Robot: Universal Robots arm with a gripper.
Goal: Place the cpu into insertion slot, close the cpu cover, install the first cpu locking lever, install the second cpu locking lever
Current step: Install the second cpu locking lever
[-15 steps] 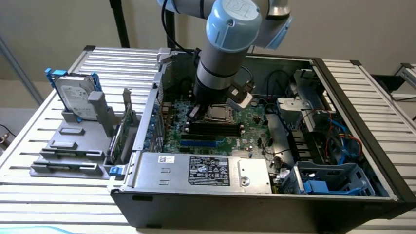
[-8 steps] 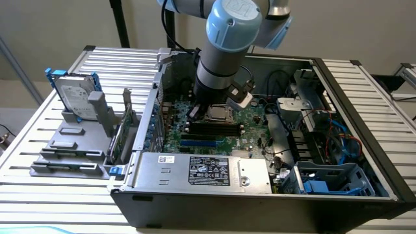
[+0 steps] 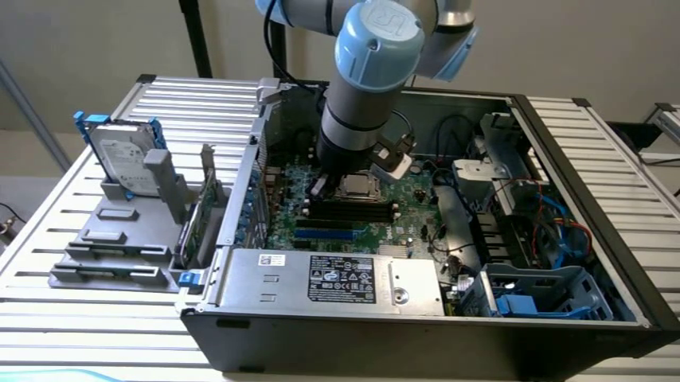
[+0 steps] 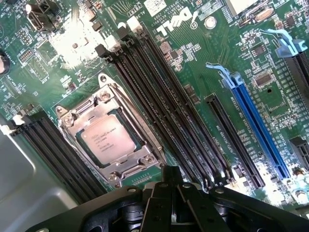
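We see one cpu (image 4: 105, 138) seated in the insertion slot (image 4: 77, 137), one cpu cover (image 4: 126, 164) shut over it. Our gripper (image 4: 169, 188) hovers clenched, empty, just beside that slot

Slatted metal table (image 3: 95, 318), computer case (image 3: 425, 338) on top

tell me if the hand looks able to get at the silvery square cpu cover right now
Probably yes: the hand hangs directly above the board, and the silvery square cpu cover lies exposed beside the long black memory slots, nothing covering it.

Overhead exterior; close wrist above motherboard (image 4: 193, 72)
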